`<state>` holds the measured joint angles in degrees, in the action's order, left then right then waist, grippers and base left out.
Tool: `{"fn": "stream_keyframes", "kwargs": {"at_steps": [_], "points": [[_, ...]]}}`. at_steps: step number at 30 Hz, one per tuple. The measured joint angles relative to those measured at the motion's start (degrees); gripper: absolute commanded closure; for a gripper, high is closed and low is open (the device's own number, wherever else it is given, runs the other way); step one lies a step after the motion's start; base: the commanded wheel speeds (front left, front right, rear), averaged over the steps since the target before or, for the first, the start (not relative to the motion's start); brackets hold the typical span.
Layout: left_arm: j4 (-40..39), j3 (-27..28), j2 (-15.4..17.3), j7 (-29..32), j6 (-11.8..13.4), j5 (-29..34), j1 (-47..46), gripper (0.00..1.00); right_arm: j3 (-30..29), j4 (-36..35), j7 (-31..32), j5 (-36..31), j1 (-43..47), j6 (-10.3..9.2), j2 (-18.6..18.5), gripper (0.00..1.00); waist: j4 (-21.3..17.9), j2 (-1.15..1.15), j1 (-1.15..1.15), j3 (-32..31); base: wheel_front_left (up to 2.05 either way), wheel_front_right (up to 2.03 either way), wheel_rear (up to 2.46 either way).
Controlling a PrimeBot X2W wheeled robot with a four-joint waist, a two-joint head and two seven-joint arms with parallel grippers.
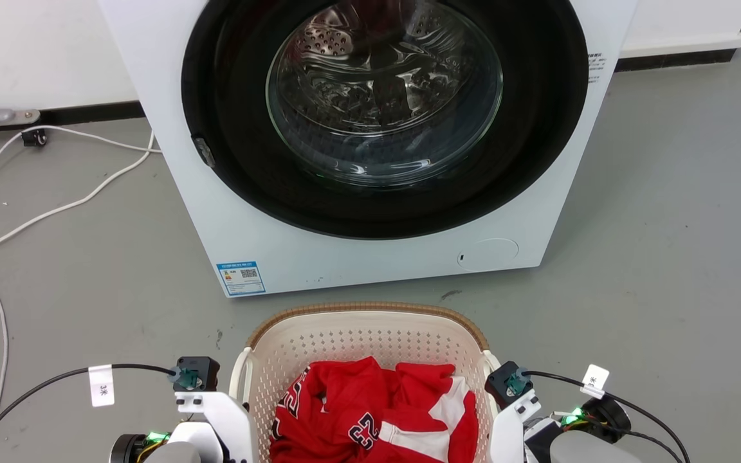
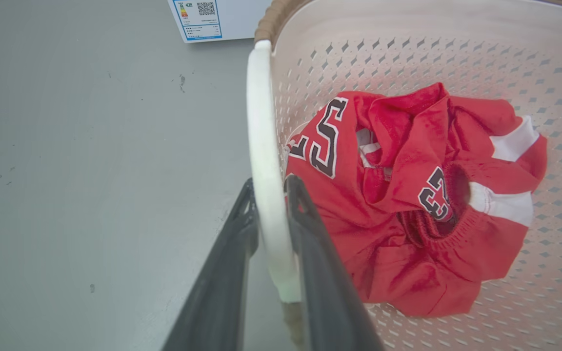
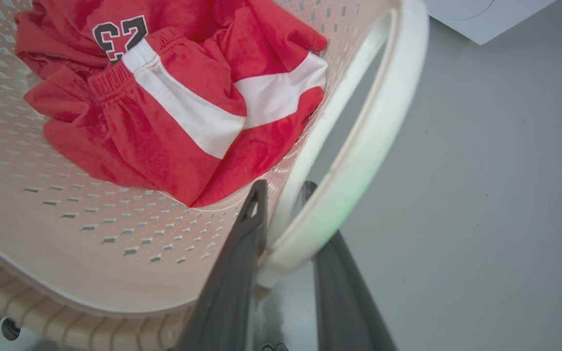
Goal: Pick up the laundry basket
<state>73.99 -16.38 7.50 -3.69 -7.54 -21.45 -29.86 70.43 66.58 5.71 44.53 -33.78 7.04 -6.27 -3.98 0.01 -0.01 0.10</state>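
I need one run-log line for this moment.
left claw: shut on left handle | right claw: shut on right handle | laundry basket: red clothes inside

Bright, even indoor light falls from above, with no hard shadows. In the head view the grey floor [image 1: 666, 225] is sharp and evenly lit, while the washer's glass door [image 1: 383, 96] carries bright curved reflections. Small green lamps [image 1: 573, 415] glow low in the frame. In the left wrist view the wide lens bows the wall of the laundry basket [image 2: 408, 29], and the left gripper's fingers [image 2: 222, 282], close to the lens, look soft. In the right wrist view the white handle [image 3: 349, 200] has a faint green tint, the right gripper's fingers [image 3: 232, 282] are blurred, and the red clothes [image 3: 115, 136] are crisp.
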Motion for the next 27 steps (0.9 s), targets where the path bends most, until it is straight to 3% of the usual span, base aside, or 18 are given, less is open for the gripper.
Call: {"fn": "stream_keyframes", "kwargs": {"at_steps": [27], "points": [[0.0,-4.6,0.7,0.6,0.0,-5.5,-0.2,1.0,2.4,0.0,0.2,3.3,-0.5,0.01,-0.4,1.0,0.7,0.0,0.01,-1.1,0.0,0.0,0.0]]}}
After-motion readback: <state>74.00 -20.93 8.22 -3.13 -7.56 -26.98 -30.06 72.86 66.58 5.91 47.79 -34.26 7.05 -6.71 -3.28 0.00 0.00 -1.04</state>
